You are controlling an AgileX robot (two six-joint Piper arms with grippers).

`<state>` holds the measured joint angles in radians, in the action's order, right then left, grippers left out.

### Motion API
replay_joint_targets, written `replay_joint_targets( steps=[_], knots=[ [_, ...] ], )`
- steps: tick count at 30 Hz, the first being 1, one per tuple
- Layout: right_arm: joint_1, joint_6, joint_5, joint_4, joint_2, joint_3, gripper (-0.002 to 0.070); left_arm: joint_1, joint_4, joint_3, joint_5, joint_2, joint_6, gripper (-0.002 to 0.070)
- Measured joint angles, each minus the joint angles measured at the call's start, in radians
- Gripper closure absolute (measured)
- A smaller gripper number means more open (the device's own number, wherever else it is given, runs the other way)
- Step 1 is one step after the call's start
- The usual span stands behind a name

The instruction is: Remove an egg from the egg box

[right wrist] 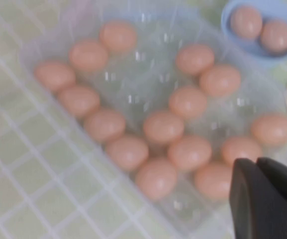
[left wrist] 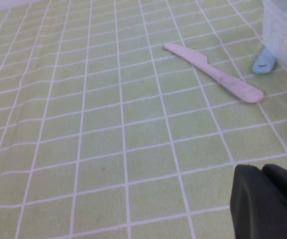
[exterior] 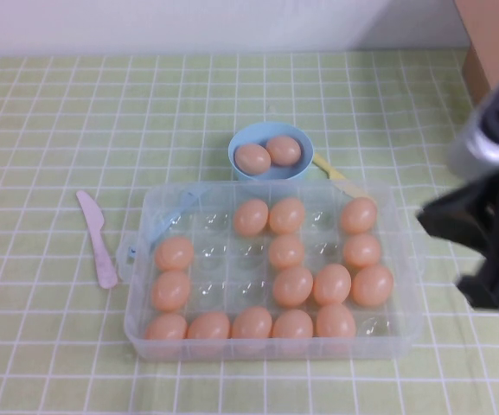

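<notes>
The clear plastic egg box lies open at the table's middle, with several peach-orange eggs in its cups, such as one egg near its right wall. My right gripper is shut and empty, raised just off the box's right side. In the right wrist view its tips hang over the eggs at the near edge of the box. My left gripper is shut and empty, low over the bare cloth left of the box; it is outside the high view. The box's corner and the end of a blue plastic utensil show there.
A small blue bowl holding two eggs stands just behind the box; it also shows in the right wrist view. A pink plastic knife lies left of the box, also in the left wrist view. A brown cardboard box stands at the far right.
</notes>
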<state>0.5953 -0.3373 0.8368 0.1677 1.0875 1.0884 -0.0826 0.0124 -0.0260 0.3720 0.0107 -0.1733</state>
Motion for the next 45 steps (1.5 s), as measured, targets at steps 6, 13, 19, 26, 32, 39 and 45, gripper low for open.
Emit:
replay_joint_targets(
  steps=[6, 13, 19, 26, 32, 39, 45],
  knots=[
    [0.000, 0.002, -0.074, -0.031, -0.197, -0.173, 0.0693, 0.000, 0.000, 0.000, 0.000, 0.000, 0.000, 0.0678],
    [0.000, 0.002, -0.390, -0.095, -0.404, -0.457, 0.0693, 0.000, 0.000, 0.000, 0.000, 0.000, 0.000, 0.0678],
    [-0.118, 0.057, -0.565, -0.096, -0.607, -0.678, 0.0694, 0.000, 0.000, 0.000, 0.000, 0.000, 0.000, 0.0678],
    [-0.396, 0.065, -0.608, 0.029, -0.850, -0.895, 0.0694, 0.002, 0.000, 0.000, 0.000, 0.000, 0.000, 0.0678],
    [-0.603, 0.068, -0.609, 0.071, -1.058, -1.038, 0.0694, 0.002, 0.000, 0.000, 0.000, 0.000, 0.000, 0.0678],
    [-0.681, 0.068, -0.605, 0.104, -1.095, -1.112, 0.0694, 0.002, 0.000, 0.000, 0.000, 0.000, 0.000, 0.0678],
    [-0.681, 0.068, -0.589, 0.148, -1.095, -1.115, 0.0694, 0.002, 0.000, 0.000, 0.000, 0.000, 0.000, 0.0678]
  ],
)
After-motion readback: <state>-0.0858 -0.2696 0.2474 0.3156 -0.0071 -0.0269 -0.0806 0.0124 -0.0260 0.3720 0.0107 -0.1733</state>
